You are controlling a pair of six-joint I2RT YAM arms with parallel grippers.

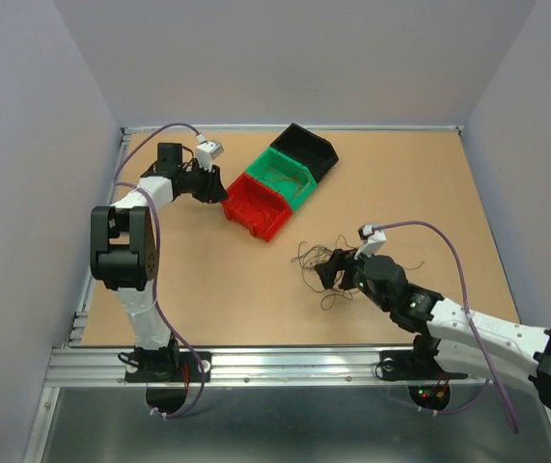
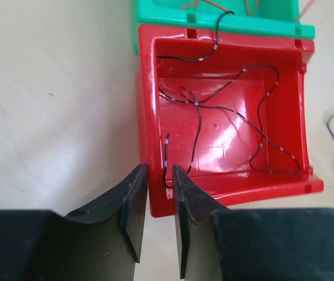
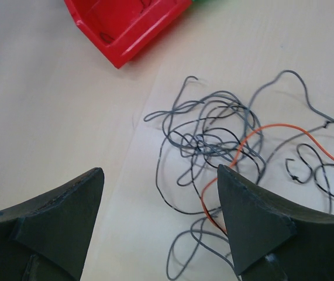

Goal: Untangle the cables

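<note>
A loose tangle of thin dark cables [image 1: 318,260] lies on the table, right of centre. In the right wrist view the tangle [image 3: 213,140] has one orange-red cable [image 3: 278,126] running through it. My right gripper [image 3: 159,171] hovers just over the tangle's near side, open wide with nothing between its fingers; from above the gripper [image 1: 333,270] covers part of the tangle. A single black cable [image 2: 199,117] lies curled in the red bin [image 2: 237,187], one end hooked over the wall shared with the green bin. My left gripper [image 2: 159,170] stands at the red bin's wall, jaws narrowly apart, holding it.
Three bins stand in a diagonal row at the back: the red bin [image 1: 256,205], a green bin [image 1: 285,176] and a black bin [image 1: 309,149]. The green bin [image 2: 155,17] shows thin orange strands at its rim. Grey walls close in three sides of the table.
</note>
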